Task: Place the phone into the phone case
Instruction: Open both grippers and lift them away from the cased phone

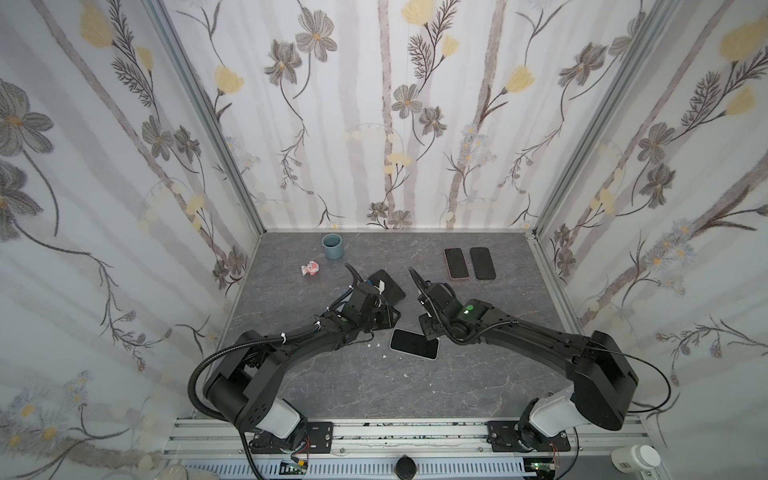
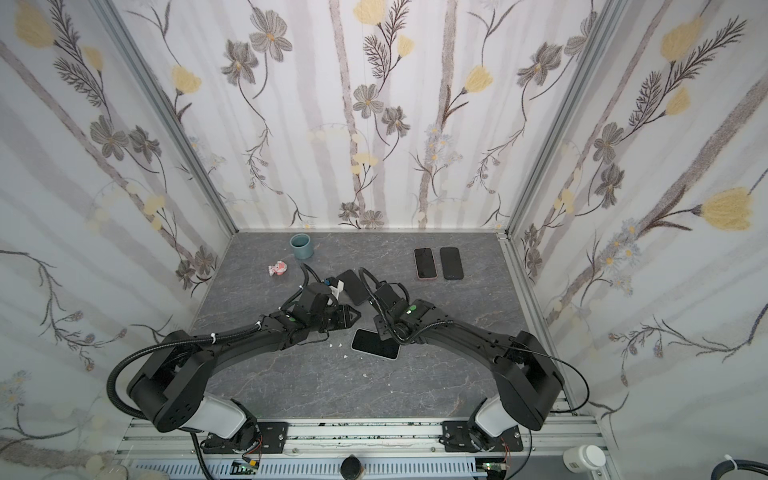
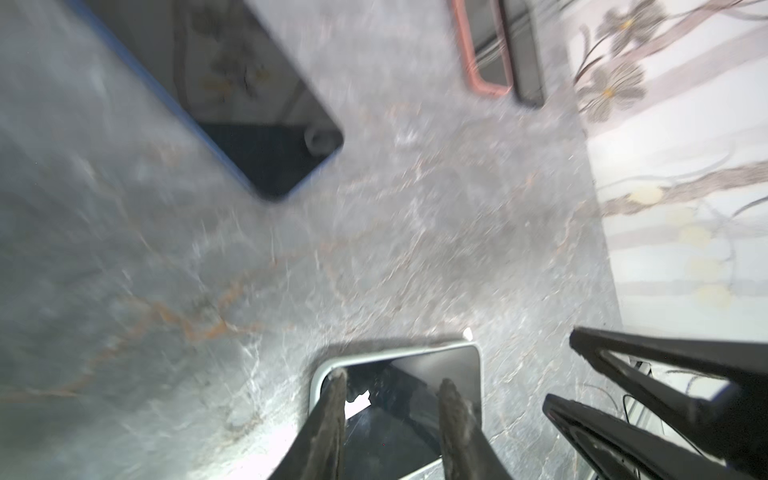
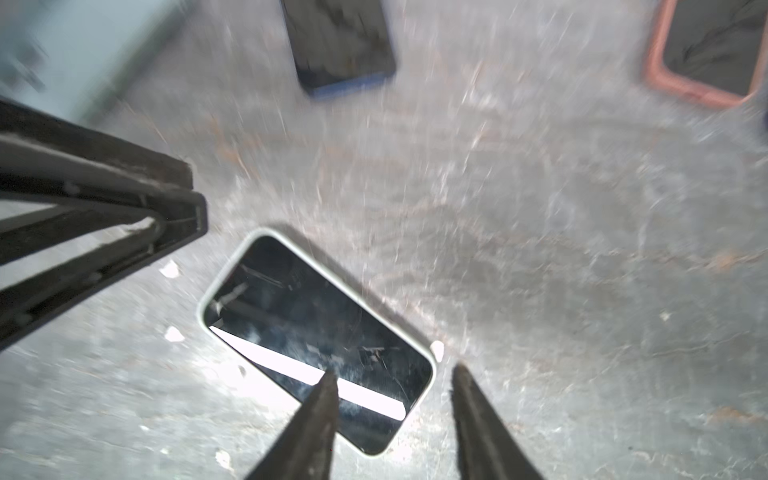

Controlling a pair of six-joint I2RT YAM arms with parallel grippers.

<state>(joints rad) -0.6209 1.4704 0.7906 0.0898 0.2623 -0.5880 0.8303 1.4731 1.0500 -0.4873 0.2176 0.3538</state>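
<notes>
Toward table's 6 o'clock edge: phone flat, screen up, pale case rim all round, seemingly seated. Over it left gripper and right gripper, jaws apart, empty. Remaining: perhaps final press

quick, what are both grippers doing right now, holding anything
left gripper: open, holding nothing, jaws parted over the white-cased phone.
right gripper: open, holding nothing, over that phone's corner.

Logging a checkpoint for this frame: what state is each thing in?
Light-cased phone: seated in case, flat, screen up, unheld.
Blue-cased phone: flat, screen up.
Pink-cased phone: flat, screen up.
Black phone: flat, screen up.
Cup: upright.
Left gripper: open, empty.
Right gripper: open, empty.
</notes>
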